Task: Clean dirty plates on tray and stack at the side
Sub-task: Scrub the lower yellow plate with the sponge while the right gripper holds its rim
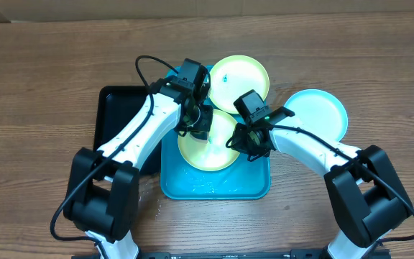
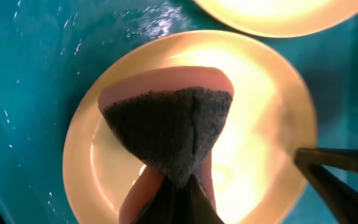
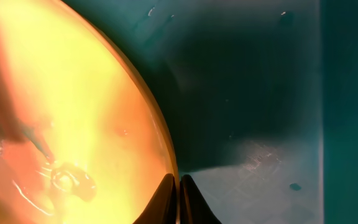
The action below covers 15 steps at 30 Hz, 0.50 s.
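Yellow-green plastic is where both arms meet: one plate (image 1: 208,151) lies flat on the floor of the tray (image 1: 214,185), around the tray's middle. It sits straight below the left gripper (image 1: 198,122), whose jaws are clamped on a pink sponge (image 2: 166,130) with a dark scouring face, hanging over the plate's centre. Whether the sponge touches the plate I cannot tell. The right gripper (image 3: 178,196) stands on the side toward the tray's right wall, fingers pressed together on the plate's rim, pinning it. Being round, the plate has no long axis, so the scrub, as I judge it, turns only on the sponge pressing down and circling. A second yellow-green plate (image 1: 239,75) rests at the tray's far end — the light blue plate (image 1: 315,115) is on the table (image 1: 42,65) off the tray's right side
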### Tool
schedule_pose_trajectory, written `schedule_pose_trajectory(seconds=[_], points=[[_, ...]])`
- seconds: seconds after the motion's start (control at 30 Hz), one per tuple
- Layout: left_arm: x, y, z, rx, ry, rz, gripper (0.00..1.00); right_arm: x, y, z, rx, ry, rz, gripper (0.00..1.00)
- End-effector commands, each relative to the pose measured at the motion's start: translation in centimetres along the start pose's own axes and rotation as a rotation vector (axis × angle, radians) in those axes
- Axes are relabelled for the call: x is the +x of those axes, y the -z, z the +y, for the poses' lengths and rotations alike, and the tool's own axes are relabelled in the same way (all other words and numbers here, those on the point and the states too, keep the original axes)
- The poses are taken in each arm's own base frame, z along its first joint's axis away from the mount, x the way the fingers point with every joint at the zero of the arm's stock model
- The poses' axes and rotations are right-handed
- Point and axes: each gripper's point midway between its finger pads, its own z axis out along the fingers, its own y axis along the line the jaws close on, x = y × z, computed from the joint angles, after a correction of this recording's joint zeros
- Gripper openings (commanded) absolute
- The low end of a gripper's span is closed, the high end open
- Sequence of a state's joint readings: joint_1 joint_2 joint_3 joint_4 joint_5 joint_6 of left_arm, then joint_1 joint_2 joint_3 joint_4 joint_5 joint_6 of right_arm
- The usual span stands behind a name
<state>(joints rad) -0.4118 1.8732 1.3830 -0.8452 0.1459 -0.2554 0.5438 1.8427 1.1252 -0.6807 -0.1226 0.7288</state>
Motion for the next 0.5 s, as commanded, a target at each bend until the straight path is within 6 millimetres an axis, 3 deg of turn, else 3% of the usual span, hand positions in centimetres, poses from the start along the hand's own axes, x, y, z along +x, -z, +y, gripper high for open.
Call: schedule_pose_trajectory(seconds=[0.0, 0.3, 0.47], points=[[1.7, -2.5, 1.9, -0.077, -0.005, 0.064, 0.04, 0.2, 0.2, 0.1, 0.004, 0.013, -0.016, 0.04], [4.2, -7.1, 3.1, -0.108, 0.035, 0.199, 0.04, 0.2, 0.2, 0.1, 0.004, 0.013, -0.016, 0.04], [6.0, -8.2, -0.2, 0.108, 0.001, 0.299, 0.04, 0.2, 0.2, 0.1, 0.004, 0.013, -0.015, 0.04]])
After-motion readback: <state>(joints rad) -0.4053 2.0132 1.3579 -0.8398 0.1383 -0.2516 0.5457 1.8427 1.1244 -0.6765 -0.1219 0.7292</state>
